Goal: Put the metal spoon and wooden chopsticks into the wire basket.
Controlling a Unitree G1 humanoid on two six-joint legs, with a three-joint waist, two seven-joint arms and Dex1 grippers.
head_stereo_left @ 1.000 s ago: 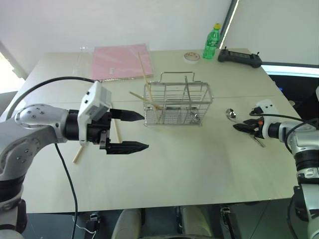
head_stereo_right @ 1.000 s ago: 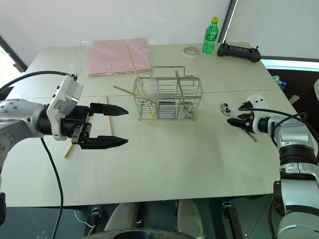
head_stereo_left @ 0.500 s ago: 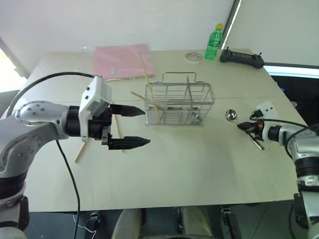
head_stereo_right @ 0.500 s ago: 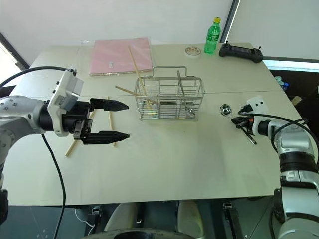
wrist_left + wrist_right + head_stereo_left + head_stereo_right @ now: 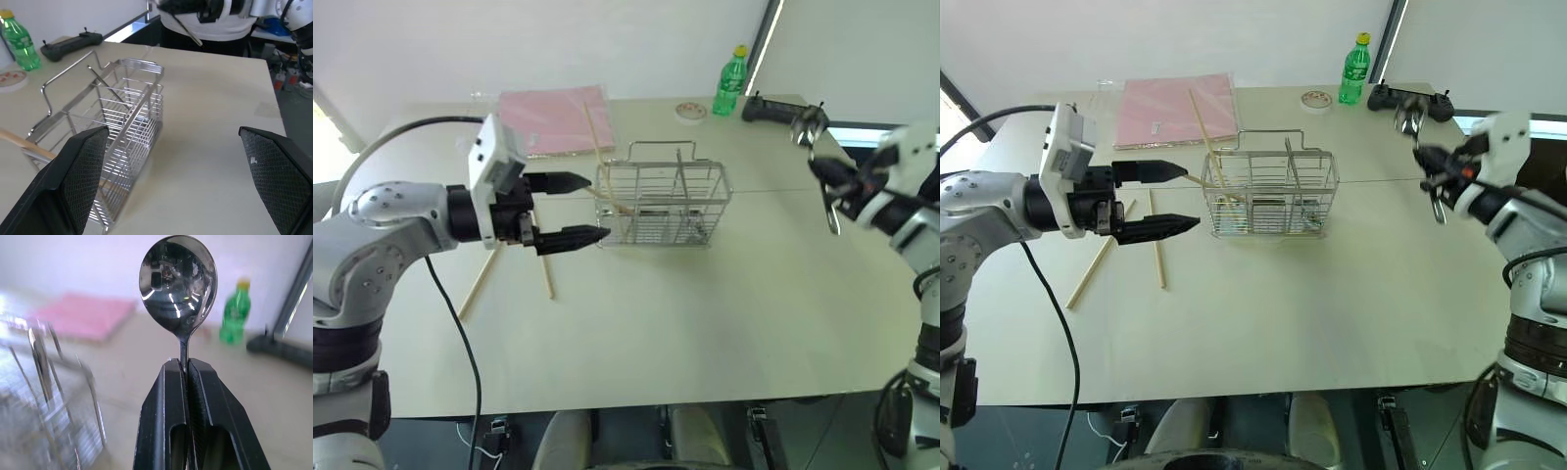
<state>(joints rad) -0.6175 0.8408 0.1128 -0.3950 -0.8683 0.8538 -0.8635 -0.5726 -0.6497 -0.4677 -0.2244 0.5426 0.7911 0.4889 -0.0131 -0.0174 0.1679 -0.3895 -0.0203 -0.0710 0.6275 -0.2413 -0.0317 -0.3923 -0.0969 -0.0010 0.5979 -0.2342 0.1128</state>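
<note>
The right claw [image 5: 1427, 162] is raised off the desk [image 5: 1332, 313] on the right side, its fingers pressed together on the spoon [image 5: 178, 281]. In the right wrist view the thin handle is pinched between the two fingers [image 5: 164, 421] and the round bowl stands up past their tips; from the head camera the spoon is blurred and hard to separate from the claw.

The basket [image 5: 664, 204] sits upright mid-desk, with open surface on its right, between it and the right arm. Some chopsticks [image 5: 597, 137] lean out of its left end, one rising over the pink folder [image 5: 548, 117]. Two more sticks [image 5: 1097, 259] lie flat on the desk to its left, partly crossed by the left arm.

The left claw [image 5: 579, 209] hovers just left of the basket, fingers spread wide and empty. Its wrist view shows the basket's handle and inner divider close up; what lies inside is hard to make out there, possibly a stick end.

A green bottle [image 5: 1355, 70], a tape roll [image 5: 1315, 99] and a black controller [image 5: 764, 108] sit near the far edge. The near half of the desk is bare.
</note>
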